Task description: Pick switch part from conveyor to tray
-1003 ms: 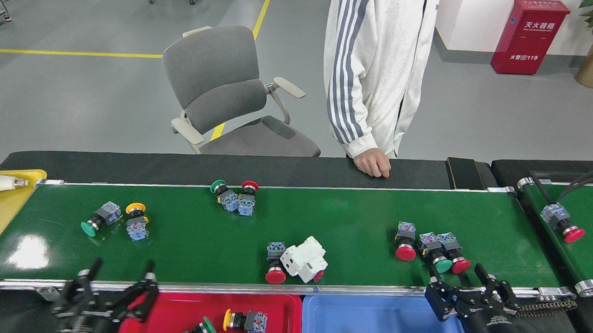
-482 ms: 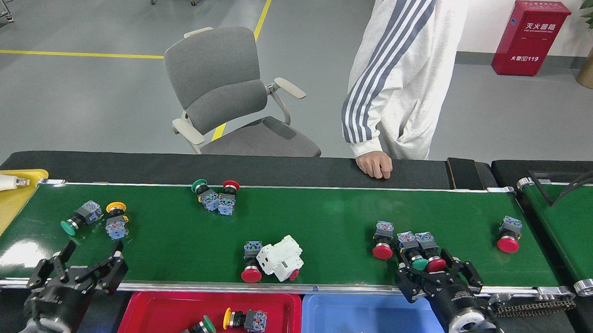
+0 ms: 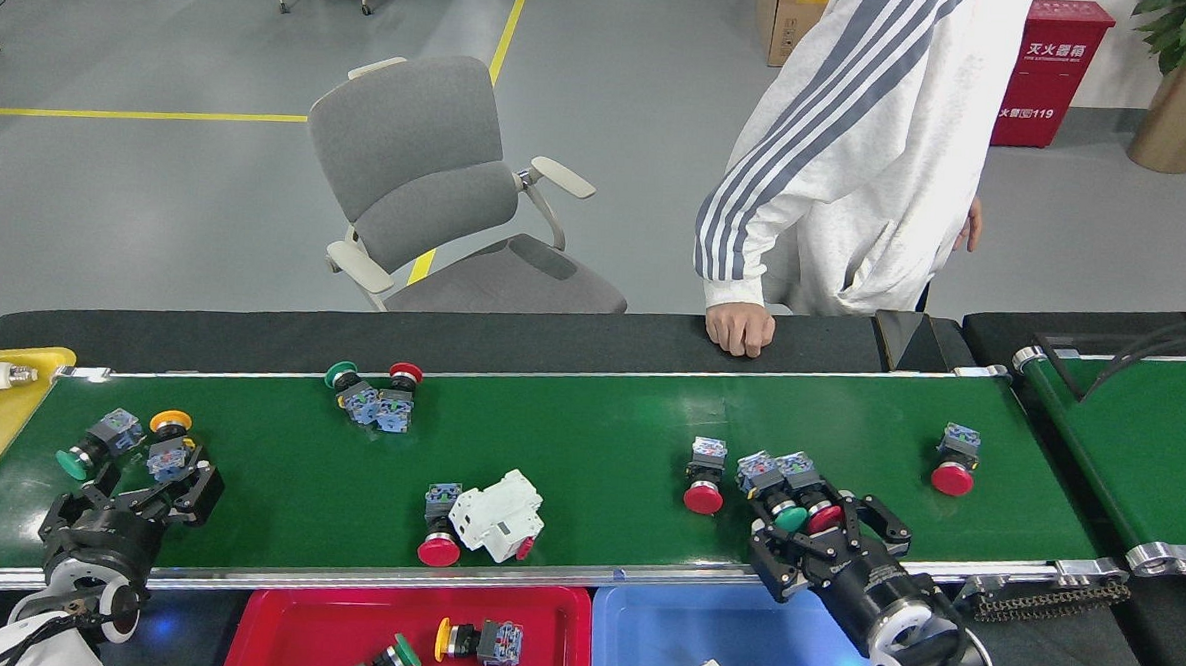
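two grippers [image 3: 136,481] [image 3: 830,532] over conveyor [image 3: 599,433]

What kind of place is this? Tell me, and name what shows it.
Probably a factory floor or industrial test workshop: a green conveyor carrying push-button switches, red and blue sorting trays, and yellow floor lines.

White block mid-belt; switch parts [image 3: 784,487] crowding the right claw [image 3: 830,532].

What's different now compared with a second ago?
The switch parts all rode left along the conveyor. Both end effectors reached forward over it: the left end effector around the yellow-capped switch, the right end effector around the green-and-red pair. Only the right one is closing. The trays' contents look unchanged.
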Robot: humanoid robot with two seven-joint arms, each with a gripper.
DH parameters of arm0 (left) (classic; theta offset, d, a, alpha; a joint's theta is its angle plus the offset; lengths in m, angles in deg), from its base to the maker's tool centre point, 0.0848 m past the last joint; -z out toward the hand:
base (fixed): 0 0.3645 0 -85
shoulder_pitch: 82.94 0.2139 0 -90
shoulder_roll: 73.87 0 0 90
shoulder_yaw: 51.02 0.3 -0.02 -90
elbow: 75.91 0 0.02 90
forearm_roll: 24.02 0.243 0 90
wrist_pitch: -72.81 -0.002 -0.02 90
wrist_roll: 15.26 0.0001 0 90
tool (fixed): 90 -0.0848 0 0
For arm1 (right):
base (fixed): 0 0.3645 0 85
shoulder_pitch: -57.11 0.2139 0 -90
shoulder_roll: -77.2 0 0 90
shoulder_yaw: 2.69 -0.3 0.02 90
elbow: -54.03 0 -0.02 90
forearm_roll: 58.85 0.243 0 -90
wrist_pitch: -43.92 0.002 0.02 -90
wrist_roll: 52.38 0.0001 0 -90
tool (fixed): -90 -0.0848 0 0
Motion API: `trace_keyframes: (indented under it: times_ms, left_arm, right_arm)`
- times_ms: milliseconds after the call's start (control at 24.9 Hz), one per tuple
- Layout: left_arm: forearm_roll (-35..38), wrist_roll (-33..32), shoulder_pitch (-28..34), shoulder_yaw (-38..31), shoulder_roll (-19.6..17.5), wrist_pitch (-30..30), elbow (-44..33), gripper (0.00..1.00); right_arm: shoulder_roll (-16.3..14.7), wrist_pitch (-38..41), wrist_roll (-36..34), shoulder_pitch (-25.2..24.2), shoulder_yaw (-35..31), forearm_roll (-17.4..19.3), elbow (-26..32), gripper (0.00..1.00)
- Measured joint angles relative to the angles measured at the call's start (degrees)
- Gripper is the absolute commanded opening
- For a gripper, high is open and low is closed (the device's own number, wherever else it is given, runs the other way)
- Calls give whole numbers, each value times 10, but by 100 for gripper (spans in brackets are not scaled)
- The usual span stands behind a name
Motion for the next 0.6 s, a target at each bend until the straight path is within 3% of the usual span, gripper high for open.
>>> trace_keyframes:
  times_ms: [40, 80, 120, 161, 241, 281, 361, 482, 602]
  left_arm:
    - [0, 1, -9, 0, 0, -7, 15, 98]
    - [0, 2, -19, 0, -1, -15, 30, 94]
    - [0, 5, -27, 0, -1, -21, 42, 86]
    - [0, 10, -34, 0, -1, -29, 54, 73]
    - [-1, 22, -46, 0, -4, -42, 76, 38]
    - [-2, 29, -49, -1, -5, -44, 84, 28]
    - [-10, 46, -51, -1, -5, -47, 93, 17]
    - [-21, 65, -48, 0, -2, -48, 92, 11]
    - [-23, 77, -11, 0, 2, -13, 46, 9]
  right_arm:
    - [6, 27, 0, -7, 16, 1, 17, 9]
    - [13, 54, 1, -9, 36, 1, 26, 32]
    - [23, 77, 1, -9, 61, 1, 31, 69]
    - [35, 96, 1, -9, 88, -2, 32, 100]
    - [66, 116, 1, -8, 143, -18, 24, 100]
    - [77, 123, 1, -5, 163, -27, 12, 100]
    - [82, 130, -1, 3, 175, -32, 0, 100]
    - [82, 132, -4, 9, 172, -31, 3, 100]
    - [73, 133, -10, -2, 88, -16, 29, 100]
